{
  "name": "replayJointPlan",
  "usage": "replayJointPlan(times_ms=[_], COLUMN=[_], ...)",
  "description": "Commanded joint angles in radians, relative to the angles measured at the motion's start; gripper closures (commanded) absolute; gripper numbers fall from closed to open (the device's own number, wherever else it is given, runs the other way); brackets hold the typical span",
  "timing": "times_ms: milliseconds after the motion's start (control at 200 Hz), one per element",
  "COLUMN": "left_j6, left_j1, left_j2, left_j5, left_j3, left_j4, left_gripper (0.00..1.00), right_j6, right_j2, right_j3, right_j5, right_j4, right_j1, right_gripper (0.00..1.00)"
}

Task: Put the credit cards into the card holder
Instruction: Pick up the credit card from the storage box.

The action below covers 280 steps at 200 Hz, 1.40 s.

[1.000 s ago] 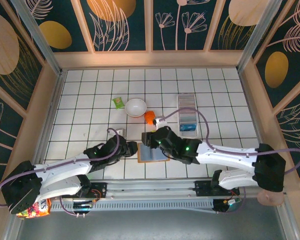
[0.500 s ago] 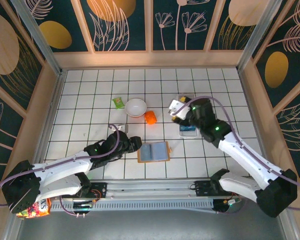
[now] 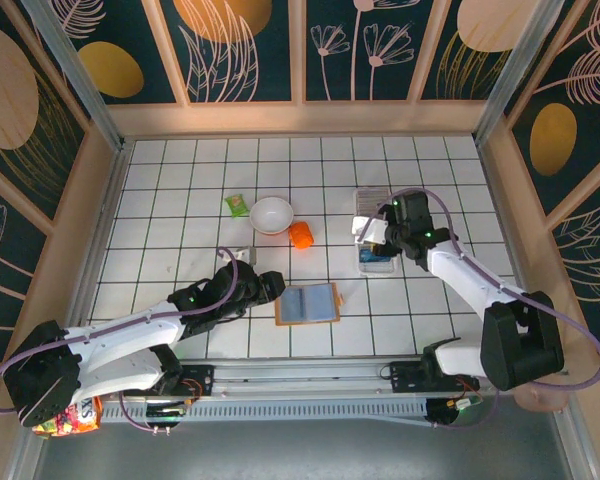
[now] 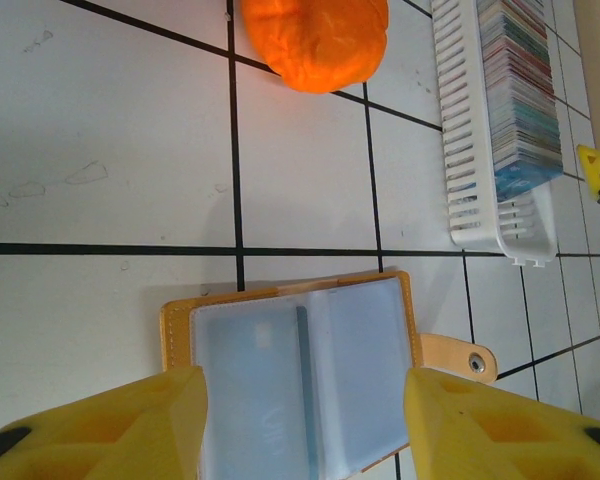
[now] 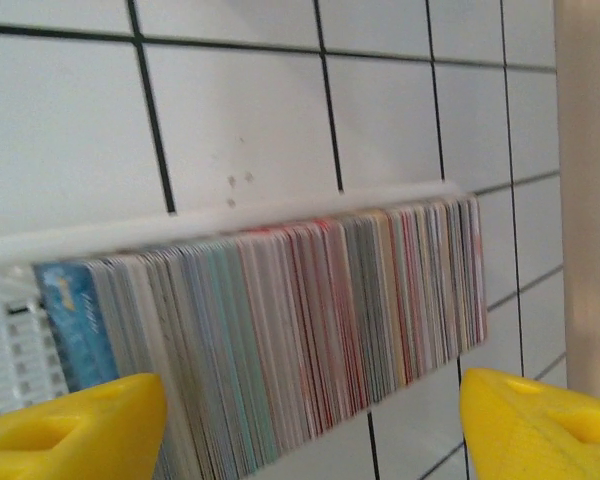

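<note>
Right claw point(image 5: 310, 420) wide open, empty, just above long white slotted plastic card holder point(image 3: 376, 203), upper right. Bright blue credit card point(image 5: 70, 315) stands at row's left end. Left claw point(image 4: 300, 420) open over tan-orange leather wallet point(image 4: 305, 365). Pick step looks under way. Next: fetch a card from the white holder

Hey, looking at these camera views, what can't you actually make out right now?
- Top view: the right gripper covers the middle of the card holder.
- Left wrist view: the wallet has its near edge cut off by the frame bottom and the left gripper; cloudy sleeves hide any contents.
- Right wrist view: the credit cards stand edge-on, print unreadable.
</note>
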Motion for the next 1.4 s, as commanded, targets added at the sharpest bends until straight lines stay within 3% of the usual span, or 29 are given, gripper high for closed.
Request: replayJointPlan(times_ms=[0,390,811,1396], left_j6=[0.031,0.103,0.093,0.1], left_j1=[-0.005,-0.005,-0.005,-0.004], left_j2=[-0.009,0.024,0.063,0.076], left_j5=[0.014,0.025,0.063,0.071], left_j3=[0.023,0.033,0.018,0.02], left_j4=[-0.021,-0.016,0.044,0.039], left_gripper=[0.46,0.46,0.48,0.54], right_j6=[-0.061,-0.082,-0.145,-0.164], right_j2=[0.005,0.092,0.156,0.125], right_j3=[-0.009,-0.024,-0.022,-0.026], right_j5=[-0.035,-0.028,0.078,0.104], right_j4=[-0.029,-0.035,0.035,0.027], right_j1=[0.028,0.041,0.042,0.048], right_gripper=[0.22,0.22,0.27,0.64])
